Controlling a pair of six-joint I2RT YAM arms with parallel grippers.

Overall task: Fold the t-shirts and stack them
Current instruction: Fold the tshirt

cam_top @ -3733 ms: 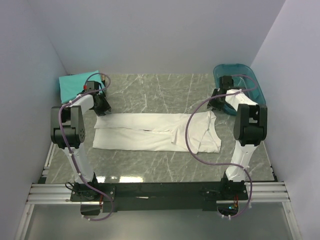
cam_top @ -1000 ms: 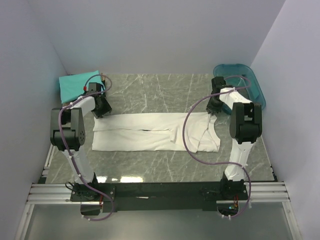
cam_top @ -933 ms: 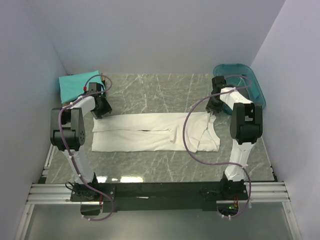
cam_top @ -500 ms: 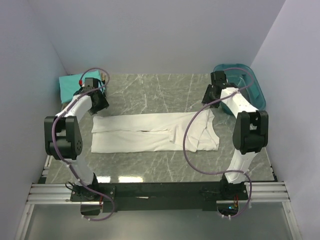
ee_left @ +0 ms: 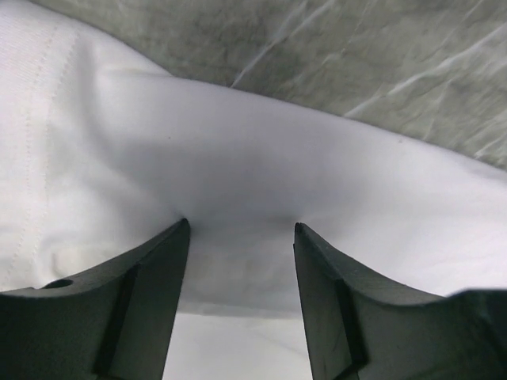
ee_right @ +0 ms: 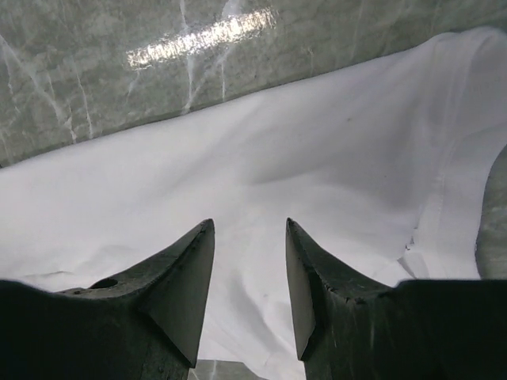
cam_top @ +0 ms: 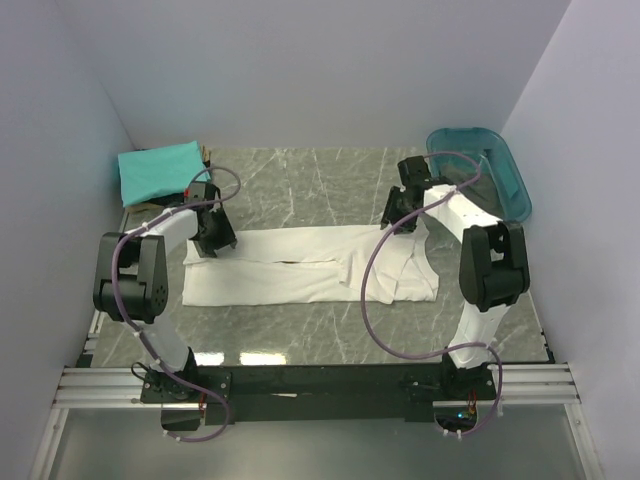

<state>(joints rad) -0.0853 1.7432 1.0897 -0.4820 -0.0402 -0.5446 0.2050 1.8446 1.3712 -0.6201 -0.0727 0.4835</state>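
Long white cloth t-shirt (cam_top: 300, 265), folded into a strip, lies across mid-table. Left gripper (cam_top: 218, 240) is on its far-left edge, right gripper (cam_top: 397, 218) over its far-right edge. Both jaws apart, left tips low at the cloth, right tips still above it, nothing pinched. Risk: closing catches only the top layer, or one side slips, and the fold skews. Folded teal t-shirt (cam_top: 160, 170) sits far left.

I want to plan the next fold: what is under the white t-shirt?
The white t-shirt lies flat on the marble-patterned table, which shows all around it. What is directly beneath is covered by the cloth.
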